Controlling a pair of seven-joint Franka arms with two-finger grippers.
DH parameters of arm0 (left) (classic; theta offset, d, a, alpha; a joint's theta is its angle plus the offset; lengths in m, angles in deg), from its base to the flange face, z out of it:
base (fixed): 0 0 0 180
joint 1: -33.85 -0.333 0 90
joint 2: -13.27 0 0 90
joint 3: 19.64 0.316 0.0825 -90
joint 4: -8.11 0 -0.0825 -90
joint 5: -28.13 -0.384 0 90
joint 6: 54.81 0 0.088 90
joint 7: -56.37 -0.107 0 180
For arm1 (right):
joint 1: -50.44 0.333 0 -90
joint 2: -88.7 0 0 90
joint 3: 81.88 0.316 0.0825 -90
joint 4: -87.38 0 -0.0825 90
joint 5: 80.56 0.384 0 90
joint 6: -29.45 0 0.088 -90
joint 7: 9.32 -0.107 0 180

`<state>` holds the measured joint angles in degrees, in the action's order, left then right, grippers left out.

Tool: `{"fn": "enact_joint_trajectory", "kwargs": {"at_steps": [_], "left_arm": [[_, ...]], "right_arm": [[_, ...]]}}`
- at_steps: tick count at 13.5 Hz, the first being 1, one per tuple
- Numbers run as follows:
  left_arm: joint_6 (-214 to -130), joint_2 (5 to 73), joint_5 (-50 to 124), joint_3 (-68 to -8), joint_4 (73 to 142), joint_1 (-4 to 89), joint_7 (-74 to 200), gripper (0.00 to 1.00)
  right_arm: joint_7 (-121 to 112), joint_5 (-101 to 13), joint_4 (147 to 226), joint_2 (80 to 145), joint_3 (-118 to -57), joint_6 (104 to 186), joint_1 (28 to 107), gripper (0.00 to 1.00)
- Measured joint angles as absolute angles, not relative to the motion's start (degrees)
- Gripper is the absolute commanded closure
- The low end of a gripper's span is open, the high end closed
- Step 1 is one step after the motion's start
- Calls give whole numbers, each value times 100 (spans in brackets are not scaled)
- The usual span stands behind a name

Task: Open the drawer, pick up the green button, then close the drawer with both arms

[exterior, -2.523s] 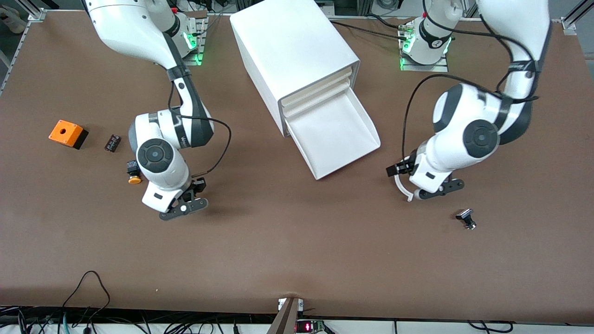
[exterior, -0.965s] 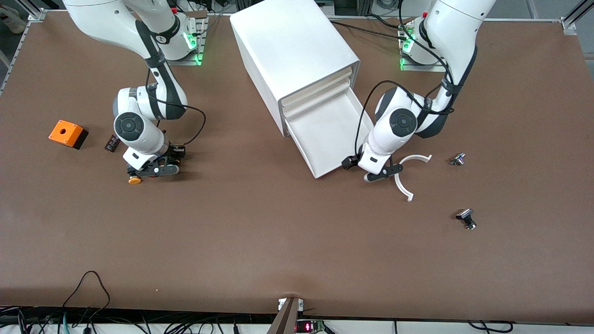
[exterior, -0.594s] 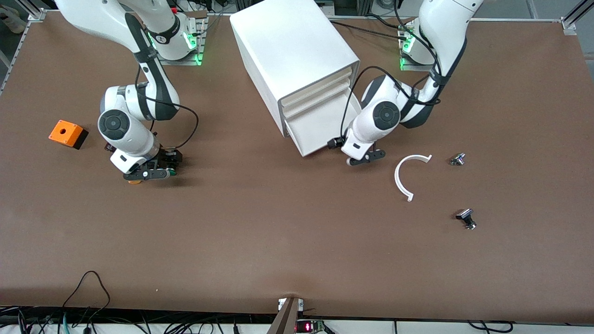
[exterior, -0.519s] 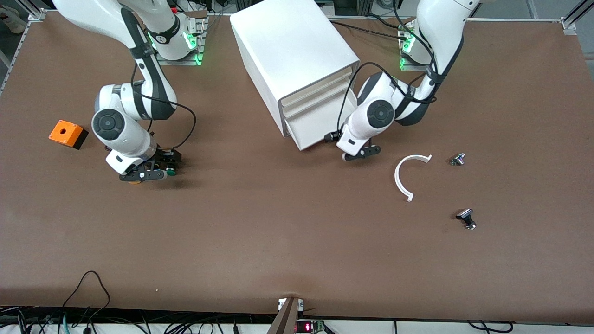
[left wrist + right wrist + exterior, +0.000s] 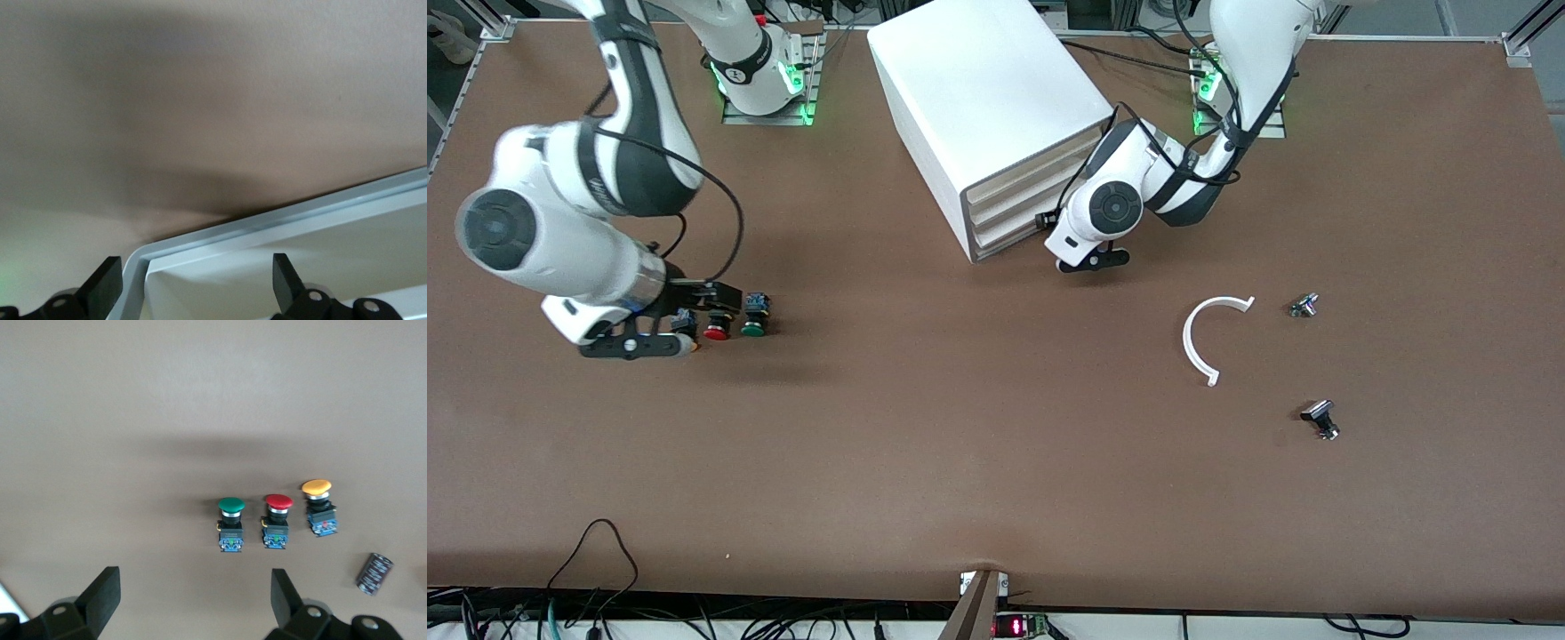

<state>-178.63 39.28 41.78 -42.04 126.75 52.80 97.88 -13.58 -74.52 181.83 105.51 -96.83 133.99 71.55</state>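
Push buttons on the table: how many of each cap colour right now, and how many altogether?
Green: 1
Red: 1
Yellow: 1
Total: 3, side by side in a row on the table, none held.

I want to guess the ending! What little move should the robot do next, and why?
Probably the left gripper should back away from the drawer: it looks pushed in level with the drawers above. The green button sits on the table beside the red button, and the right gripper hangs open over them, holding nothing.
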Motion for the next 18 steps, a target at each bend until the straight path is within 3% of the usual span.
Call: {"fn": "enact_joint_trajectory", "kwargs": {"at_steps": [9, 15, 18], "left_arm": [[-17959, 3789, 4178, -4244, 12621, 5235, 9394, 1], [-17916, 2660, 4178, -4194, 12232, 3943, 8755, 1], [-17446, 2075, 4175, -3926, 12048, 3460, 8444, 1]], "right_arm": [[-1268, -7433, 16974, 10553, -9680, 12581, 6636, 0], [-790, -7435, 16787, 10503, -9697, 12316, 5987, 0], [-644, -7435, 16798, 10382, -9518, 12245, 5764, 0]]}}
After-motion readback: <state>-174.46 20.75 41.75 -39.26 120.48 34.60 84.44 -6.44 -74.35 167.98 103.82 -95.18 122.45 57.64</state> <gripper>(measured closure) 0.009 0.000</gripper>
